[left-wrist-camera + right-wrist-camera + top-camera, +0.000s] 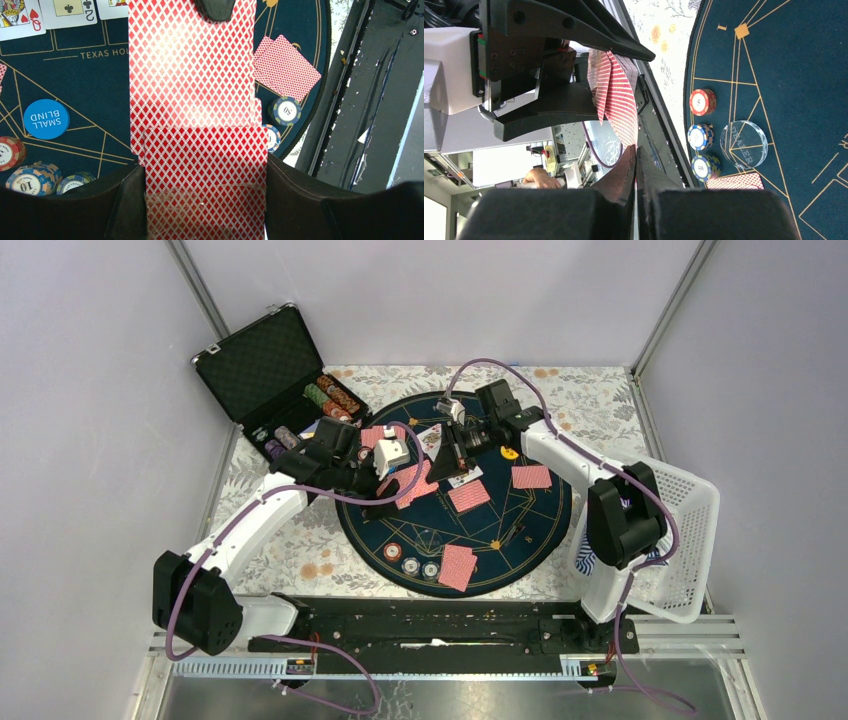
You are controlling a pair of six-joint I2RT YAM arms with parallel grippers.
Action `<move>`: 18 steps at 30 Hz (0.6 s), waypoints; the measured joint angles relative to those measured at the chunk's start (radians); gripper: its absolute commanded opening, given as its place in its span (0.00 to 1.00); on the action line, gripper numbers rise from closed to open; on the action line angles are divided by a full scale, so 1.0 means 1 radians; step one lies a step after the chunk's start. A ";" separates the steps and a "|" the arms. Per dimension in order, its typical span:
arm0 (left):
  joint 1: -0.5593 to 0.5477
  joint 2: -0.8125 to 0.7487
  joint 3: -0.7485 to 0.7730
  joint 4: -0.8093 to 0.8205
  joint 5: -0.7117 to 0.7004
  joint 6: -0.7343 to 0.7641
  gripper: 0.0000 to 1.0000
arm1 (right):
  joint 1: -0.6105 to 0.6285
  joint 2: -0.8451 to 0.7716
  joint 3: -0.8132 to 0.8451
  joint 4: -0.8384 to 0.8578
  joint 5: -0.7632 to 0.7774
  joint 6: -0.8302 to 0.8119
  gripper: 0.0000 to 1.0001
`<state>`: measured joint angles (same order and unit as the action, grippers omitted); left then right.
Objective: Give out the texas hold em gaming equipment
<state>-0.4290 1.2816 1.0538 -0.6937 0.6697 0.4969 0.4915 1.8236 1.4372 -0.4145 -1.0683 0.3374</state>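
At the far left, an open black hard case [262, 362] sits on the floral-patterned desk [300, 540], with rows of striped poker chips [332, 395] lined up in its tray. Just right of it, the left gripper [202, 170] hangs over the round dark-blue felt mat [520, 530]. Its jaws stand partly open, clamped on the long sides of a deck of red-backed playing cards [205, 150]. The top card [192, 65] is slid forward off the deck and overhangs the mat.

On the felt, the left wrist view shows a blue round "small blind" disc [46, 119] and a row of face-up cards [65, 10]. Toward the mat's near edge, three small stacks of chips [410, 562] lie side by side, with a pair of face-down cards [458, 566] just beside them. A clear round dealer button [744, 144] rests near the chips. More face-down cards [531, 477] lie further right.

The right gripper [636, 155] meets the deck from the opposite side. Its jaws are fully closed, pinching the far end of the top card. At the far right, a white plastic basket [690, 530] stands at the desk's edge.
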 measured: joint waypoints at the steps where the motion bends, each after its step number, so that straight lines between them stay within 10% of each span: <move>1: 0.000 0.000 0.000 0.000 0.000 0.000 0.00 | 0.000 -0.003 0.000 0.000 0.000 0.000 0.00; 18: -0.002 0.000 0.000 -0.015 0.001 0.000 0.00 | 0.058 -0.007 0.000 0.031 -0.026 0.046 0.00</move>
<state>-0.4313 1.2819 1.0542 -0.7086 0.6708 0.4969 0.5495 1.8164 1.4372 -0.3832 -1.0946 0.3832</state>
